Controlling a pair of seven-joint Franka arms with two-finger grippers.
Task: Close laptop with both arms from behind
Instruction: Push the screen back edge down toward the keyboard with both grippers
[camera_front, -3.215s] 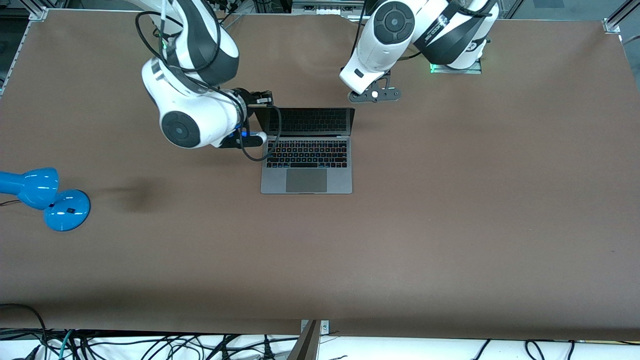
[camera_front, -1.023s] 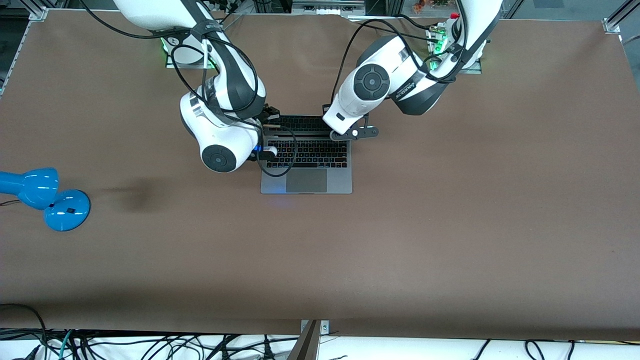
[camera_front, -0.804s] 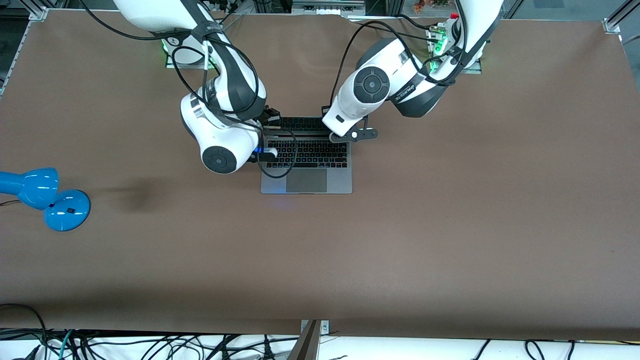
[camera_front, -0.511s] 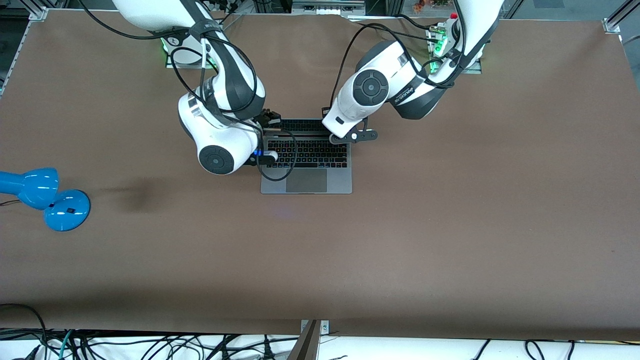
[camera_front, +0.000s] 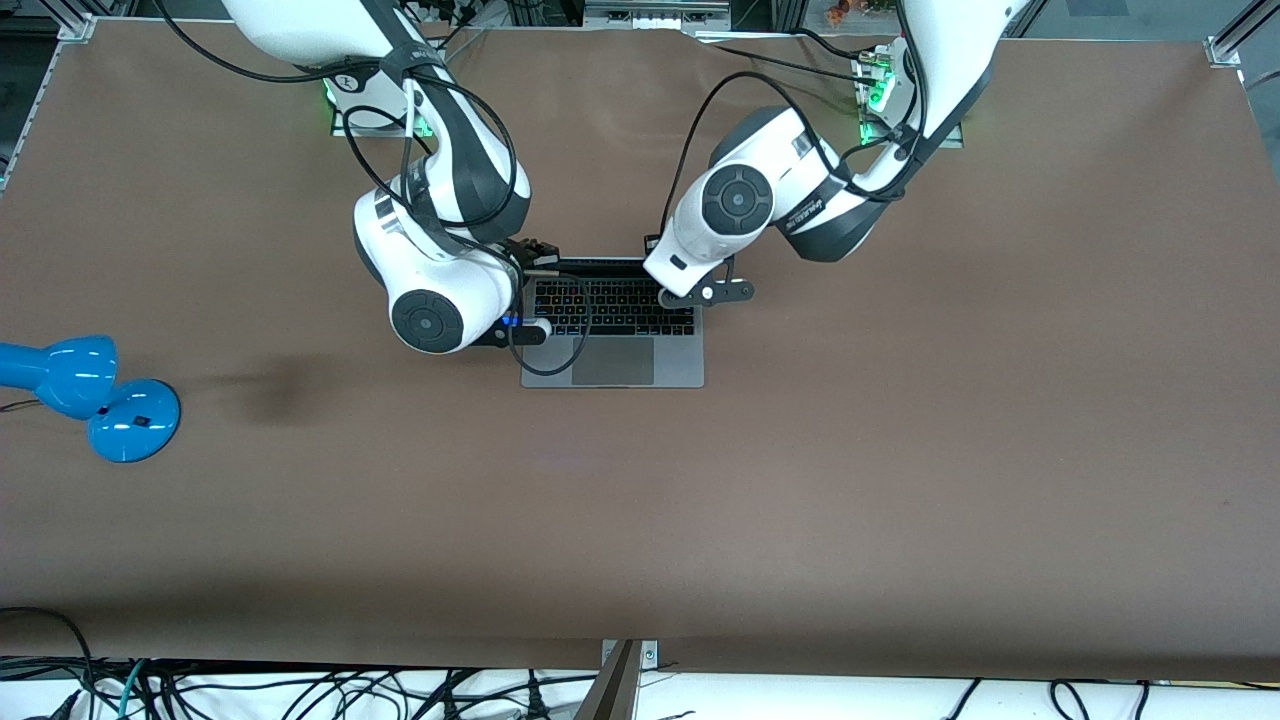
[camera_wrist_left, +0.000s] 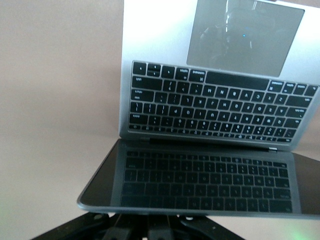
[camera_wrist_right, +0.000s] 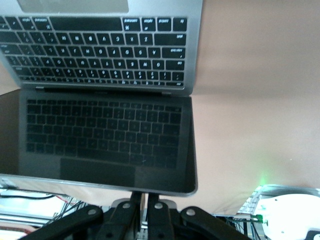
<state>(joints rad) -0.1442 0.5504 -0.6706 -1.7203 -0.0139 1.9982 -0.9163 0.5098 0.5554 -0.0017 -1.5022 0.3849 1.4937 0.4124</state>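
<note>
The grey laptop (camera_front: 612, 362) lies mid-table with its lid (camera_front: 600, 264) partly lowered and leaning over the black keyboard. My right gripper (camera_front: 538, 250) is at the lid's top edge at the corner toward the right arm's end. My left gripper (camera_front: 657, 268) is at the other top corner. In the left wrist view the shut fingers (camera_wrist_left: 159, 224) sit against the back of the lid's top edge, with the dark screen (camera_wrist_left: 200, 185) and keyboard (camera_wrist_left: 215, 107) in sight. In the right wrist view the fingers (camera_wrist_right: 161, 210) are shut against the lid's back, by the screen (camera_wrist_right: 100, 145).
A blue desk lamp (camera_front: 90, 395) stands at the right arm's end of the brown table (camera_front: 900, 450), nearer the front camera than the laptop. Loose cables (camera_front: 300, 690) hang below the table's front edge.
Both grippers have moved toward the front camera with the lid's top edge. The lid has tilted further down over the keyboard and less of the screen shows.
</note>
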